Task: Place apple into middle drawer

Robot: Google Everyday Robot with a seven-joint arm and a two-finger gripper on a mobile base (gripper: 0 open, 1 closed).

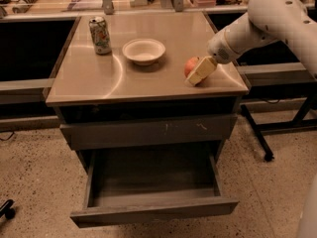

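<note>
The red-orange apple [190, 65] sits on the cabinet top near its right front corner. My gripper [200, 72] is down at the apple, its cream-coloured end covering the apple's right and front side and touching it. The white arm reaches in from the upper right. The middle drawer [153, 211] is pulled out wide below, dark grey with a plain front panel, and its inside shows nothing in it. Above it is a closed grey drawer front [148, 131] with pale scratch marks.
A white bowl [143, 50] stands at the middle of the cabinet top [94, 78], and a drink can [100, 34] at its back left. Dark tables flank the cabinet on both sides. A table leg [255, 133] stands on the floor to the right.
</note>
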